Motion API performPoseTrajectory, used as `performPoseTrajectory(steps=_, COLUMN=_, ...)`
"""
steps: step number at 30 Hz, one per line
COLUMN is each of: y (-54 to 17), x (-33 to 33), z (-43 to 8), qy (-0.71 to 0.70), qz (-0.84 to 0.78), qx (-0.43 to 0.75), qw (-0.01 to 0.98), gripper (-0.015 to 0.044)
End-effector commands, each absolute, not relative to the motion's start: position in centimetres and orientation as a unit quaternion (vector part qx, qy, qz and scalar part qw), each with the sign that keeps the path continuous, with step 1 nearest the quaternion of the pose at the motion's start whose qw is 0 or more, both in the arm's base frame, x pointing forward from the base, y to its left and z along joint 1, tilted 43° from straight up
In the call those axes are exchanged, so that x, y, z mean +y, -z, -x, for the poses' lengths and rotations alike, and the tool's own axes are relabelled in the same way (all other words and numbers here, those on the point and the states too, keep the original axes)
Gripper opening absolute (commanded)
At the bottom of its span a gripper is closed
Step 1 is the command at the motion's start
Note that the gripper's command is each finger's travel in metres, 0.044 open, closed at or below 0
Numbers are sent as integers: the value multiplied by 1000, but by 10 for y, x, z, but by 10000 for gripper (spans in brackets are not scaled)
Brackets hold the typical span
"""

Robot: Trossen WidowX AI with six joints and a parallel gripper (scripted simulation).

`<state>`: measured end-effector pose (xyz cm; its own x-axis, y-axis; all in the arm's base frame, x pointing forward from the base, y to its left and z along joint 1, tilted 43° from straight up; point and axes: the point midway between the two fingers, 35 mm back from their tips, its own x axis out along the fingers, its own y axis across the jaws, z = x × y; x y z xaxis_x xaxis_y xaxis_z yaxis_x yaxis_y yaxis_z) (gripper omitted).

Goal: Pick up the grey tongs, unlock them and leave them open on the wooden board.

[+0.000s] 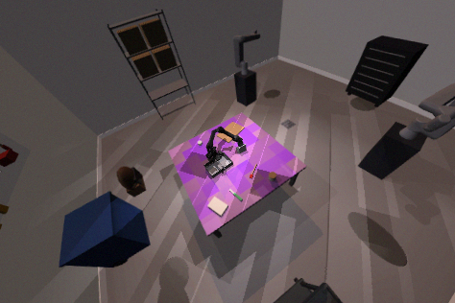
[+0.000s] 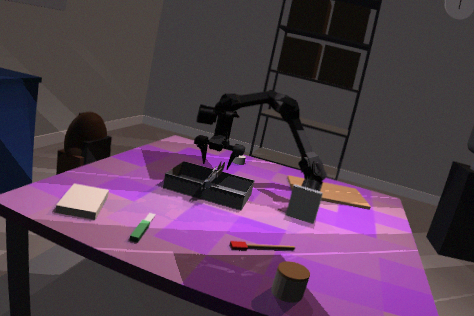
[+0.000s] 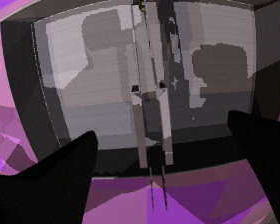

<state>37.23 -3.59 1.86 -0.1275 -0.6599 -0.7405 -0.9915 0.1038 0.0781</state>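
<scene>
The grey tongs point(image 2: 214, 177) point(image 3: 140, 127) lie across the roasting tin point(image 2: 230, 197) point(image 3: 98, 122), their two arms close together and nearly parallel. A small yellow detail shows on them at the top of the wrist view. Their thin ends reach past the tin's near wall in that view. My gripper point(image 2: 216, 165) point(image 3: 164, 127) is wide open and empty, pointing down above the tin, with one finger on either side of the tongs and gaps to both. The wooden board point(image 1: 234, 128) point(image 2: 354, 195) lies flat near the arm's base, bearing nothing that I can see.
The arm's grey base block point(image 2: 305, 204) stands between the tin and the board. A pale block point(image 1: 218, 206) point(image 2: 82, 200), a green-handled tool point(image 2: 140, 229), a red-headed brush point(image 2: 239, 245) and a brown-topped cylinder point(image 2: 290, 284) stand or lie farther off. A small white round object point(image 2: 240, 160) is behind the tin.
</scene>
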Motion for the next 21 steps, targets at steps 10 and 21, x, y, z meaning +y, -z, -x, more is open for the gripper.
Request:
performPoseTrajectory(steps=10, y=-3, x=-51, z=-369, qy=-298, qz=599, qx=691, qw=274, gripper=440)
performPoseTrajectory(steps=21, y=10, x=-64, z=-367, qy=-297, qz=599, qx=691, qw=274, gripper=440)
